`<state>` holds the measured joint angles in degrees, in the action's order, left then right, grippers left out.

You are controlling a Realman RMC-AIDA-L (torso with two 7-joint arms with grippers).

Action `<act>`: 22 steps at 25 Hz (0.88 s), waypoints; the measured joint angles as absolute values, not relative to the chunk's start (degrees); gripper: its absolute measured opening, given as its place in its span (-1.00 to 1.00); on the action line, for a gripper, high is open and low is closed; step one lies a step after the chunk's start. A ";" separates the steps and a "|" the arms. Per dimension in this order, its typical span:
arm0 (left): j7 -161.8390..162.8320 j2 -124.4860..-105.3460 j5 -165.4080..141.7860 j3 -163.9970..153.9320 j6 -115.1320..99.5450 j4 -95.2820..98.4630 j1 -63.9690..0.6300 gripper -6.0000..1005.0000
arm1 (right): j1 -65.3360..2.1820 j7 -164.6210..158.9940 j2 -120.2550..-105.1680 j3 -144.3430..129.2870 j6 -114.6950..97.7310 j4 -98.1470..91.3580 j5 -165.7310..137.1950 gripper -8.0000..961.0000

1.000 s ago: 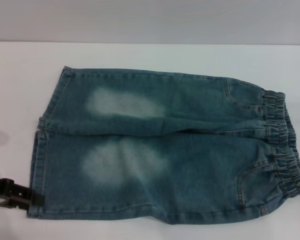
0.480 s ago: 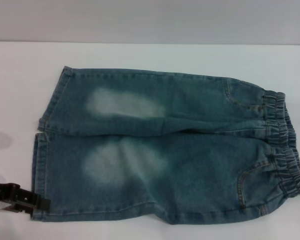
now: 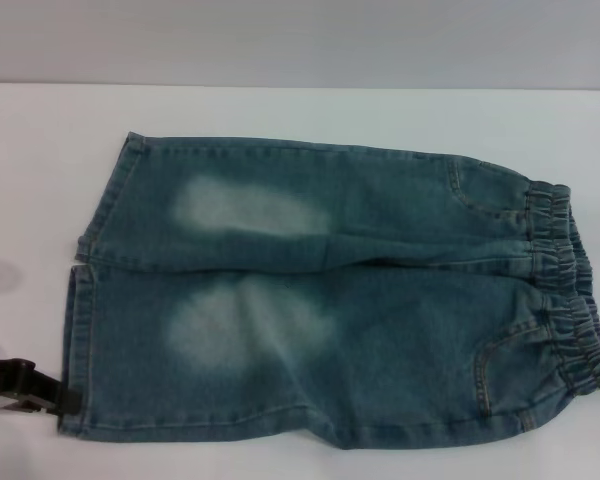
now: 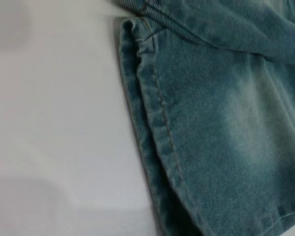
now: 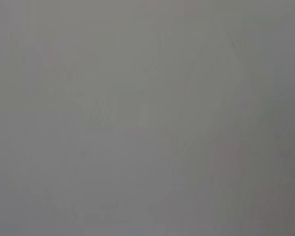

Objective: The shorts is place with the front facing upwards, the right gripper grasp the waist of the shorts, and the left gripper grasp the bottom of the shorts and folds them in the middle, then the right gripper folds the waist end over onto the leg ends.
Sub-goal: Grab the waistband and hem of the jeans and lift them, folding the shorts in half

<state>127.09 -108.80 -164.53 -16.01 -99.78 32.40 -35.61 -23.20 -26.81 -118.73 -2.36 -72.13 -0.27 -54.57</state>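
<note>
The white counter (image 3: 300,110) carries the shorts (image 3: 330,300), spread flat with the front up, legs toward the robot's left and the gathered waist (image 3: 570,290) toward its right, a layout that suits 1 hand at each end. The 2 hemmed leg ends (image 3: 80,330) lie side by side, the nearer one's corner beside the left hand (image 3: 65,402). That hand sits low at the counter's near-left, touching or just short of the hem corner, probably lining up a grip. Whether its fingers are open or closed I cannot tell; the left wrist view shows only hem (image 4: 157,128) and bare counter. The right hand is nowhere in view, and its wrist view is a blank grey.
</note>
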 joint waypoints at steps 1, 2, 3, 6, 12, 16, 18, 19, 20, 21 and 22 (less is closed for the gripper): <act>127.09 -108.80 -164.53 -16.01 -99.82 32.41 -35.58 -0.48 | -23.11 -26.80 -118.73 -2.36 -72.10 -0.27 -54.57 0.44; 127.09 -108.80 -164.53 -16.01 -99.93 32.33 -35.55 -0.52 | -23.03 -26.81 -118.73 -2.36 -72.08 -0.26 -54.57 0.44; 127.10 -108.79 -164.53 -16.01 -100.07 32.25 -35.53 -0.56 | -22.93 -26.80 -118.73 -2.37 -72.06 -0.26 -54.57 0.44; 127.35 -108.85 -164.55 -16.00 -100.34 32.20 -35.37 -0.67 | -22.84 -26.81 -118.74 -2.32 -72.05 -0.26 -54.54 0.44; 127.24 -108.95 -164.17 -15.30 -99.89 32.46 -34.92 -0.98 | -22.84 -27.29 -118.64 -2.42 -72.05 -0.26 -54.61 0.44; 127.60 -109.01 -162.15 -15.29 -99.51 32.49 -34.90 -0.98 | -22.68 -33.29 -118.49 -3.58 -72.05 -2.82 -57.63 0.44; 127.86 -109.03 -160.56 -15.29 -99.11 32.50 -34.98 -0.97 | -22.33 -40.46 -118.25 -4.75 -72.05 -6.14 -62.25 0.44; 127.93 -109.03 -159.85 -15.29 -98.79 32.51 -35.08 -0.97 | -22.15 -45.12 -118.01 -5.55 -72.09 -8.24 -65.25 0.44; 128.03 -109.03 -159.15 -15.29 -98.39 32.52 -35.23 -0.97 | -22.04 -50.92 -117.52 -6.70 -72.29 -10.90 -68.91 0.44; 128.22 -109.03 -158.83 -15.29 -97.90 32.52 -35.38 -0.97 | -21.99 -55.54 -117.00 -7.91 -72.61 -12.93 -72.00 0.44; 128.35 -109.01 -158.69 -15.29 -97.55 32.53 -35.53 -0.97 | -22.00 -60.10 -116.34 -9.10 -73.09 -14.97 -75.02 0.44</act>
